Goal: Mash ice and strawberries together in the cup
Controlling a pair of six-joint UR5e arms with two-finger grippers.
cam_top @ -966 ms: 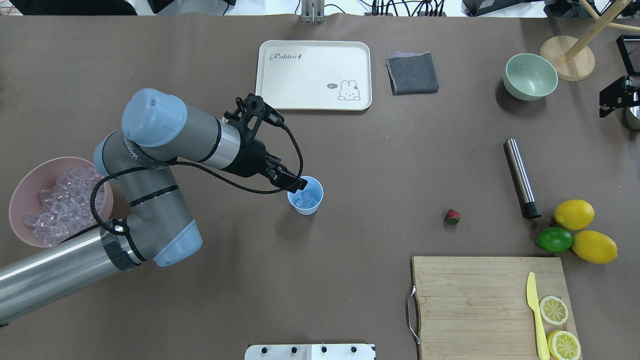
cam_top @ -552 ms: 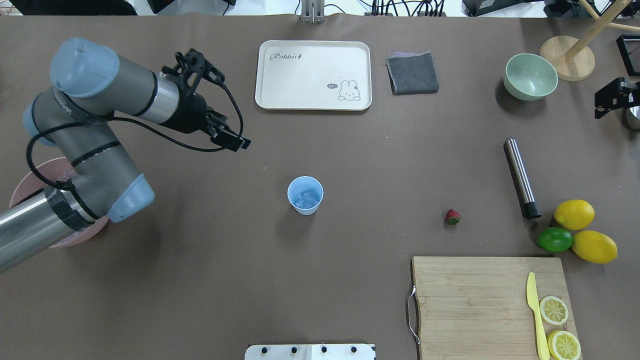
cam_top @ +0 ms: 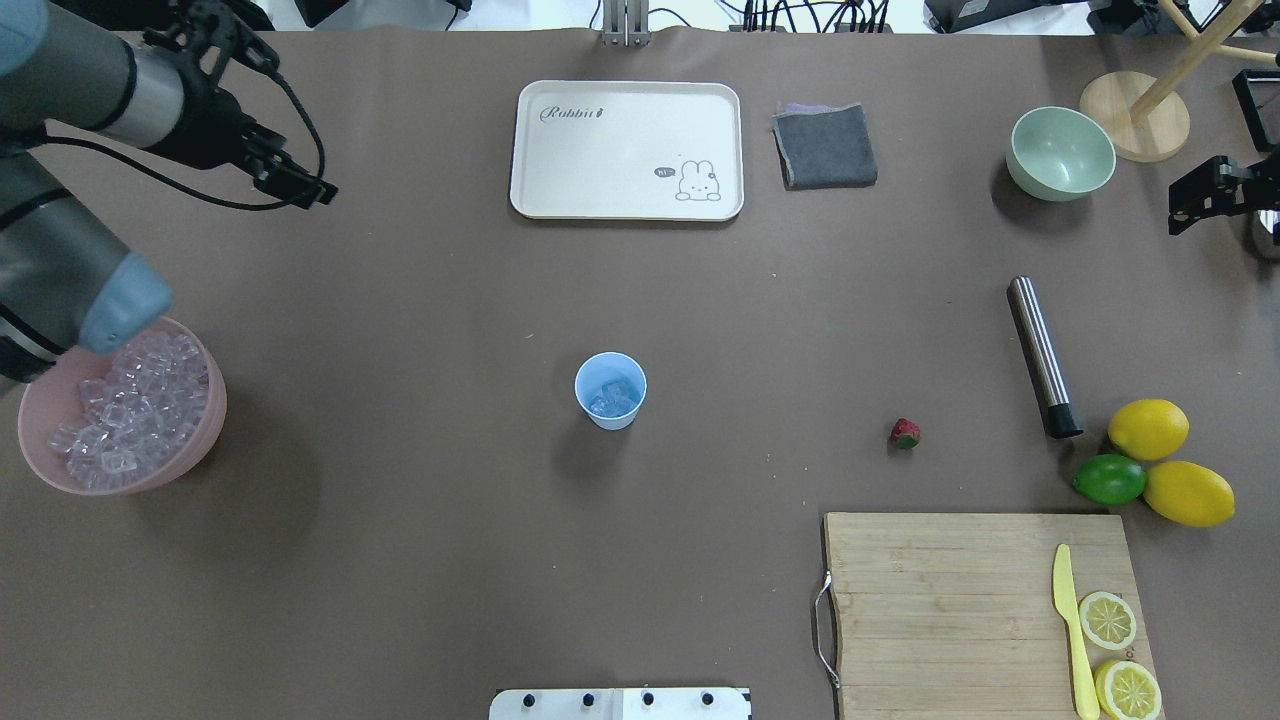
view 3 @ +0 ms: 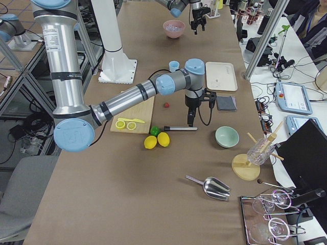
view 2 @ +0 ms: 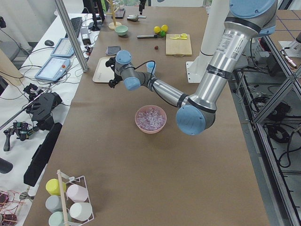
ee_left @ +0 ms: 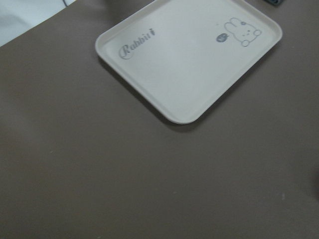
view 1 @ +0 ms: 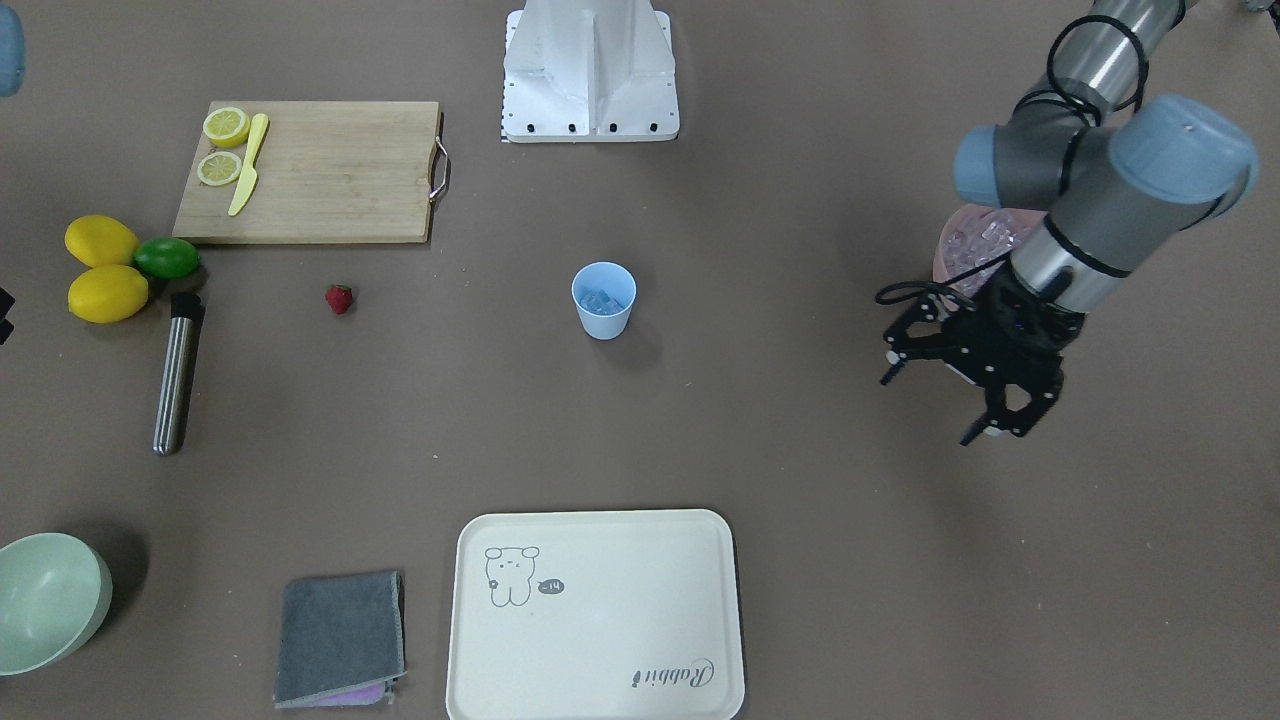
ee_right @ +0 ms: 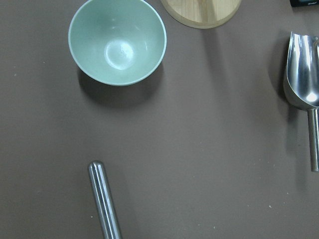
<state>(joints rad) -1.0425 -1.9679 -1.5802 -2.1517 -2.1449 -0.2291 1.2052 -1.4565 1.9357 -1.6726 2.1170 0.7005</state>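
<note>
cup (cam_top: pixel 611 390) stands upright near the middle of the tabletop (cam_top: pixel 420 560), a touch left of centre, with nothing touching it. A few cubes of ice (cam_top: pixel 612 401) lie in its bottom. The bulk of the ice is heaped in the pink bowl (cam_top: pixel 205 455) at the left edge.

strawberry (cam_top: pixel 905 433) lies on bare tabletop in the right half, well apart from the cup and not in it. It is just beyond the cutting board (cam_top: pixel 950 600), which sits at the robot-side edge. steel rod (cam_top: pixel 1040 357) lies flat further right. Its dark end is near two lemons (cam_top: pixel 1148 428) and a lime (cam_top: pixel 1109 479) by the right edge.

left tool (view 1: pixel 995 435) is up off the tabletop toward the far-left corner, well apart from the cup. Its fingers are spread with nothing between them. Its wrist view shows only the cream tray (ee_left: pixel 189 64), which lies at the far edge, mid-span.

right tool (view 3: pixel 188 121) hangs pointing down over the right side, near the rod's far end and the green bowl (ee_right: pixel 149 55). Its fingers are spread.
</note>
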